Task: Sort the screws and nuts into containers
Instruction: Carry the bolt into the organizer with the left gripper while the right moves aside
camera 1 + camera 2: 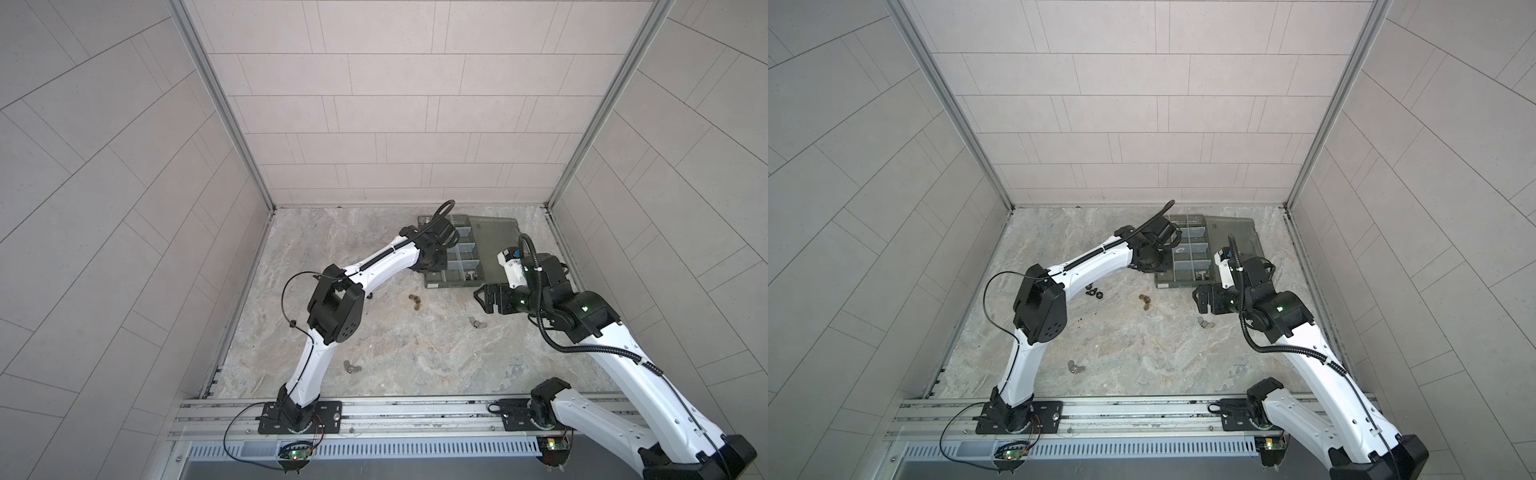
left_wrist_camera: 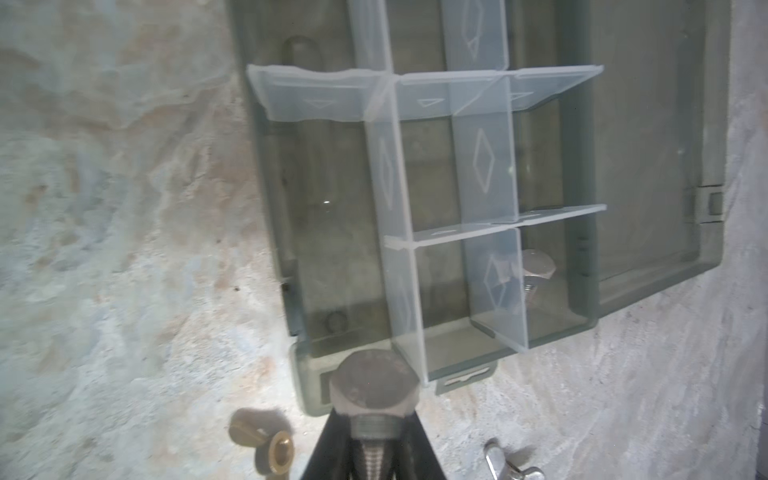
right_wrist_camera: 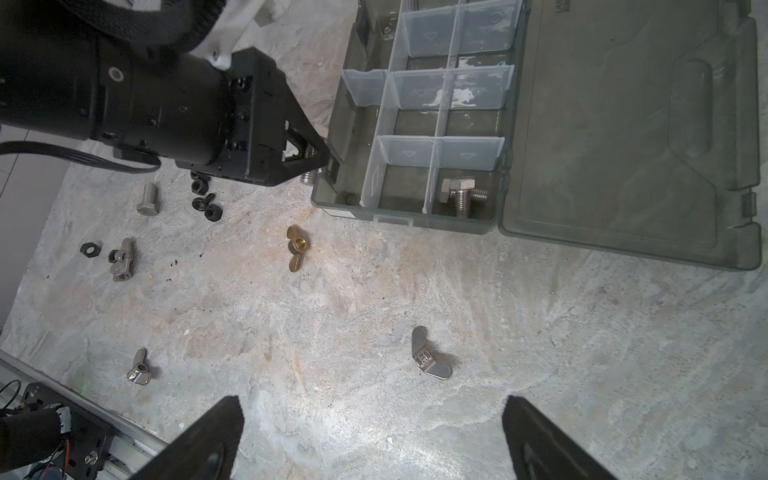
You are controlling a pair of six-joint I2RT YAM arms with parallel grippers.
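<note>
Silver bolt (image 2: 374, 386), bottom centre of the left wrist view, is gripped by its threads in the nearly shut left claw (image 2: 374, 424), above the near corner of the box (image 2: 586, 249). Other bolts (image 2: 536, 270) lie in the compartment (image 2: 557, 307) at lower right; carry it over that divider (image 2: 509, 286) before releasing. The right claw (image 3: 372, 403) gapes empty.

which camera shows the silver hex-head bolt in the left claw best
The left wrist view: the silver hex-head bolt fills the foreground, head and thread clear, pinched in the left claw. The right wrist view shows only a sliver of thread through the claw's side. In both top views the left arm hides it.
</note>
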